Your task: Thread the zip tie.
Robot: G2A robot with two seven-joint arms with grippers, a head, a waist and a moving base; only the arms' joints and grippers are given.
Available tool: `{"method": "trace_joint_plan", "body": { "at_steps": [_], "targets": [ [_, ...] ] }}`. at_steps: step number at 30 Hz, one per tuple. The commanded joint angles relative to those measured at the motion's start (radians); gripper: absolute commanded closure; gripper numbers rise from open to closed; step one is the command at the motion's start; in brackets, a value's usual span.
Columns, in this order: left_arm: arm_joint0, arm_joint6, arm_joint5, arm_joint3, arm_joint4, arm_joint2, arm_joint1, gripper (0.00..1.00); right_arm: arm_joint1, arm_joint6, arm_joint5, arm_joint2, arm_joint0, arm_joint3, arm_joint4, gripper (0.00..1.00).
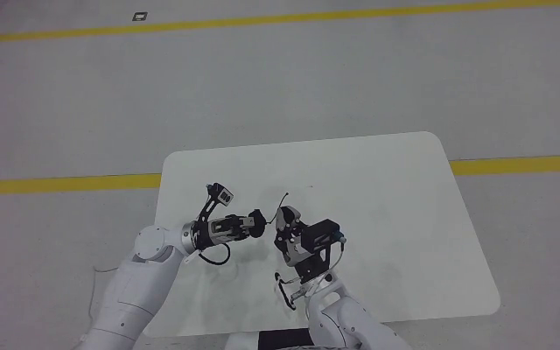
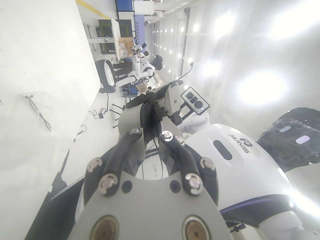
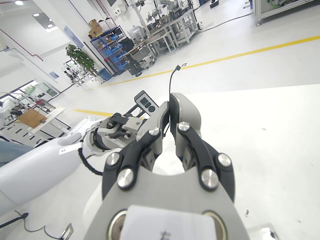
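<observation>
A thin black zip tie (image 3: 171, 81) stands up from between the fingertips of my right gripper (image 3: 170, 103), which is shut on it. Its small square head is at the free upper end. From above, the tie (image 1: 283, 201) rises over the right gripper (image 1: 282, 219) near the middle of the white table (image 1: 394, 192). My left gripper (image 1: 256, 219) is right beside it, tip to tip. In the left wrist view the left gripper (image 2: 150, 103) is shut, with a dark crumpled piece pinched at its tips. It looks like the tie's other end.
Spare black zip ties (image 1: 285, 293) lie near the table's front edge, also seen as crossed strips (image 2: 38, 112). The far and right parts of the table are bare. Beyond the table is grey floor with yellow lines.
</observation>
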State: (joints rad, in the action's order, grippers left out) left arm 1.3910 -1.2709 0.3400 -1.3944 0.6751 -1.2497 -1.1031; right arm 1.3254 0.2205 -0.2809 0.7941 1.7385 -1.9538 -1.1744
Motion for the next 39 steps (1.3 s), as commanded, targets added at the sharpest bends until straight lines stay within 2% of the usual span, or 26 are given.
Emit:
{"method": "trace_joint_plan", "body": {
  "at_steps": [1,27,31,35,39],
  "targets": [
    [0.0,0.0,0.0,0.0,0.0,0.0,0.0,1.0,0.0,0.002,-0.001,0.001,0.001,0.0,-0.005,1.0],
    [0.0,0.0,0.0,0.0,0.0,0.0,0.0,1.0,0.002,0.009,-0.003,0.004,-0.005,0.013,-0.008,1.0],
    [0.0,0.0,0.0,0.0,0.0,0.0,0.0,1.0,0.009,0.056,-0.055,0.01,0.004,0.02,-0.006,1.0],
    [0.003,0.067,0.0,-0.016,-0.066,0.006,0.003,1.0,0.015,0.1,-0.059,0.025,0.023,0.026,0.008,1.0],
    [0.009,0.108,0.0,-0.024,-0.1,0.004,0.003,1.0,0.021,0.117,-0.059,0.04,0.039,0.024,0.01,1.0]
  ]
}}
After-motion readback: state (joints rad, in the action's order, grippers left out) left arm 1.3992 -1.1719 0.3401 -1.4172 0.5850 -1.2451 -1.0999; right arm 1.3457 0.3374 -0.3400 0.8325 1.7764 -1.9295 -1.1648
